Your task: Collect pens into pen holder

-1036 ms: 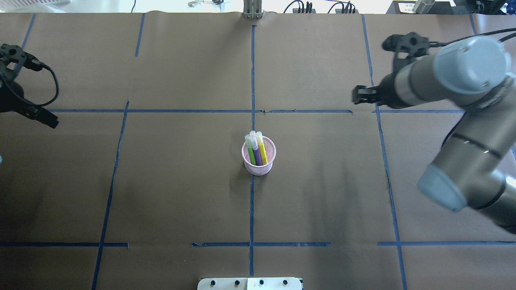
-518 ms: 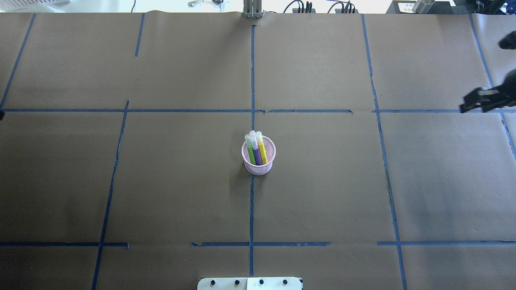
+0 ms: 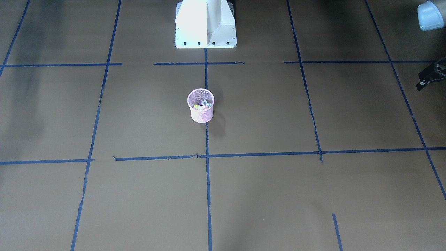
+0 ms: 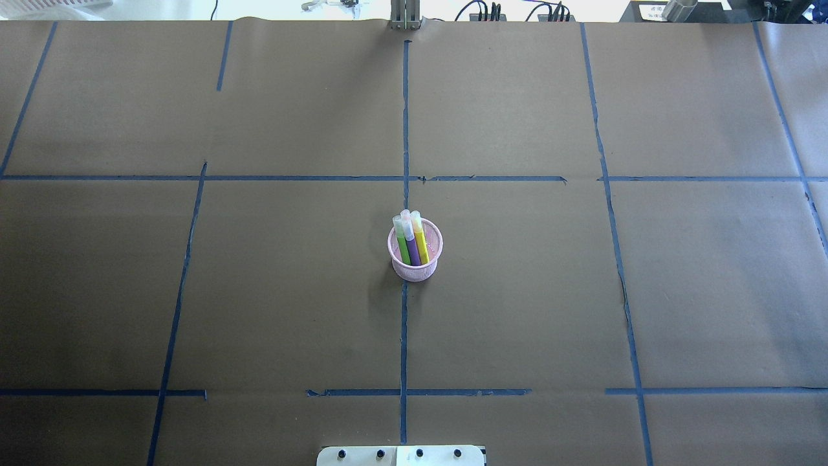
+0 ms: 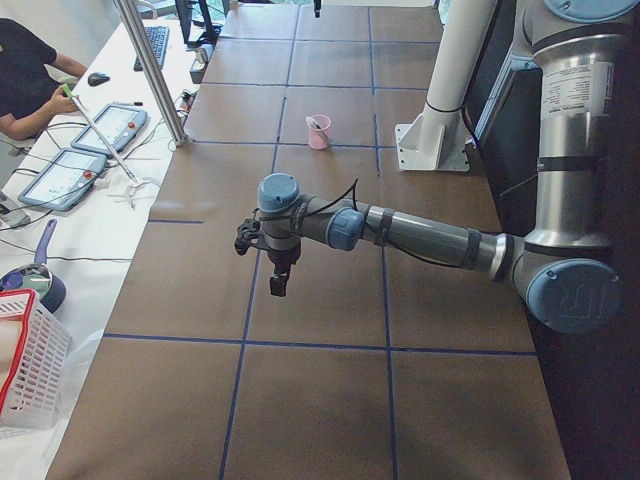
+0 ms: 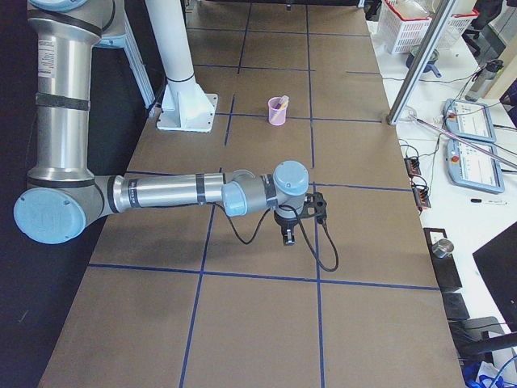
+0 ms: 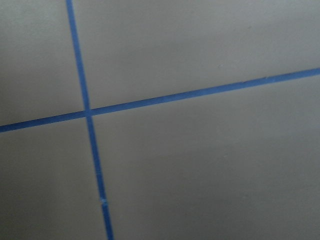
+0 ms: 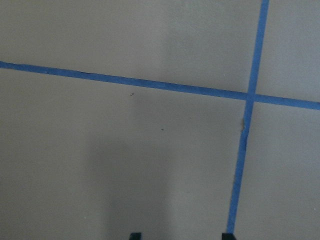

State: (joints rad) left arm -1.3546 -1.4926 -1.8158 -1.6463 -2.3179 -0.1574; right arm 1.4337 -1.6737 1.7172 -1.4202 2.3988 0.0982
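Note:
The pink mesh pen holder (image 4: pixel 414 265) stands upright at the middle of the table. The green pen (image 4: pixel 402 244), the purple pen (image 4: pixel 412 249) and the yellow pen (image 4: pixel 421 243) stand inside it, cap ends up. The holder also shows in the front view (image 3: pixel 200 114). Neither gripper shows in the overhead view. My left gripper (image 5: pixel 279 285) hangs over bare table far from the holder; I cannot tell whether it is open or shut. My right gripper (image 8: pixel 181 236) is open and empty, its tips wide apart above a tape crossing; it also shows in the right side view (image 6: pixel 287 236).
The robot's white base (image 3: pixel 205 24) stands at the table's near edge. Blue tape lines (image 4: pixel 404 129) divide the brown table cover. A side desk with tablets (image 5: pixel 70 175) and a white basket (image 5: pixel 25 370) lies beyond the table's far edge, with an operator (image 5: pixel 25 70) seated there.
Both arms have pulled outward and left the overhead view, the left one to the left, the right one to the right. The holder and the pens have not moved.

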